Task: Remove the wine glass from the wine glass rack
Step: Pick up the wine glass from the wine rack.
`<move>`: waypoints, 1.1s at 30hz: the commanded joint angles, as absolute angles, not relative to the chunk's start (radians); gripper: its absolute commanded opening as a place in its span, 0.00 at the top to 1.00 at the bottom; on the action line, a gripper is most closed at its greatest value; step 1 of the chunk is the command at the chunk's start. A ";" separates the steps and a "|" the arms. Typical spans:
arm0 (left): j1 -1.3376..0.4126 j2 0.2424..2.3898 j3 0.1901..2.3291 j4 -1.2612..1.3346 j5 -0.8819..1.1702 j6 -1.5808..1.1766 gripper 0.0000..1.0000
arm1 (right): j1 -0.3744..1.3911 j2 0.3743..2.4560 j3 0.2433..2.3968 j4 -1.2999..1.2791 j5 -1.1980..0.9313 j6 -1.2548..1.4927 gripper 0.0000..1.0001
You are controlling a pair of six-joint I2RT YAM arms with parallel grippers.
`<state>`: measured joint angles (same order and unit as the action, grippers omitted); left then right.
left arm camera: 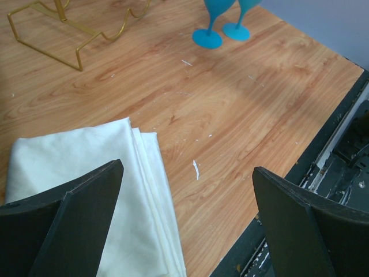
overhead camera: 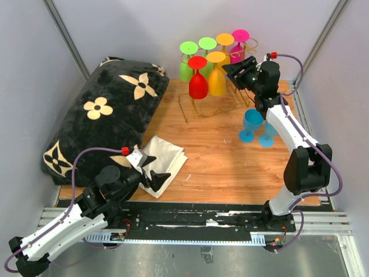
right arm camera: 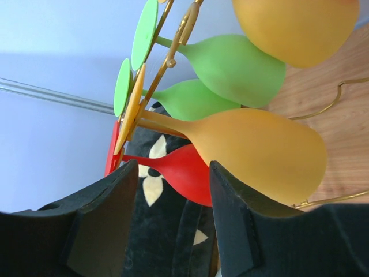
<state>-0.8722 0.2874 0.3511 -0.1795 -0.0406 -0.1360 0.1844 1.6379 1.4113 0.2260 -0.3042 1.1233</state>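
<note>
Top external view: the wine glass rack (left arm camera: pixel 78 57) stands slightly right of centre with six coloured glasses hanging from it. The right gripper (overhead camera: pixel 229 69), half open and empty, sits just right of the nearer yellow wine glass (overhead camera: pixel 217 78). The left gripper (overhead camera: pixel 154 172) gapes wide over the near-left white cloth (overhead camera: pixel 166 157)

The table (overhead camera: pixel 225 156) is seen from above and behind; the wine glass rack (overhead camera: pixel 199 105), at twelve o'clock, is shared: near from the right wrist, far from the left.
</note>
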 commanded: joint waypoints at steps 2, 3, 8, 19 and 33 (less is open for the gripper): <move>-0.875 0.280 0.361 -0.172 -0.046 -0.127 0.00 | 0.202 1.609 1.433 0.290 -0.268 1.172 0.46; -0.874 0.281 0.360 -0.172 -0.046 -0.126 0.00 | 0.202 1.608 1.431 0.291 -0.265 1.172 0.46; -0.874 0.288 0.360 -0.173 -0.043 -0.123 0.00 | 0.201 1.609 1.438 0.293 -0.258 1.178 0.46; -0.874 0.291 0.361 -0.173 -0.047 -0.121 0.00 | 0.208 1.658 1.533 0.247 -0.263 1.170 0.46; -0.874 0.293 0.360 -0.178 -0.053 -0.122 0.00 | 0.215 1.746 1.690 0.087 -0.255 1.088 0.52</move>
<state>-0.8722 0.2909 0.3511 -0.1822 -0.0448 -0.1356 0.2024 1.7325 1.6367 0.1474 -0.2642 1.1362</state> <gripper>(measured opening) 0.994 0.489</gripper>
